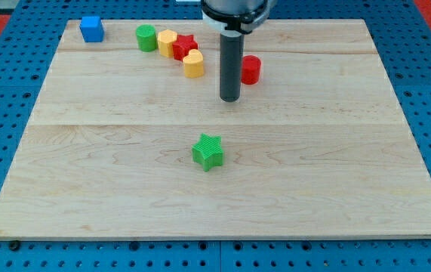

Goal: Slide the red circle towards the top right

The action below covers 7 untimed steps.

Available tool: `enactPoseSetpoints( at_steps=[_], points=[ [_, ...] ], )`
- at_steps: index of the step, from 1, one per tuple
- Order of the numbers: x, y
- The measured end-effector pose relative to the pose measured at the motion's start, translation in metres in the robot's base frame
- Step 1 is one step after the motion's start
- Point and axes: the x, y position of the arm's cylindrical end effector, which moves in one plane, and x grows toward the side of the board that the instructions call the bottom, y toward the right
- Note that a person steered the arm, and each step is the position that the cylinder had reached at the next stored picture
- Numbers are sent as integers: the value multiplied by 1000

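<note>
The tool, a straight dark rod with no jaws, rests its tip [230, 99] on the pale wooden worktop [336, 174], just lower-left of the red circular block [251, 69], apparently placed to push it up-right.

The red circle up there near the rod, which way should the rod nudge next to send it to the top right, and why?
Probably push up and rightward: my tip sits just lower-left of the red circle, with bare wooden board beyond it.

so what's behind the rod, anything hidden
The red circle sits behind my tip, its left edge covered by the rod. Whether they touch cannot be told.
</note>
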Motion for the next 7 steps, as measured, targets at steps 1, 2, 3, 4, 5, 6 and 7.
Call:
enactPoseSetpoints(
  at_steps=[1, 2, 3, 4, 5, 6, 7],
  points=[
    [-29, -3],
    [-57, 13],
    [-58, 50],
    [-37, 58],
    [-35, 92],
    [-13, 123],
    [-19, 141]
  ],
)
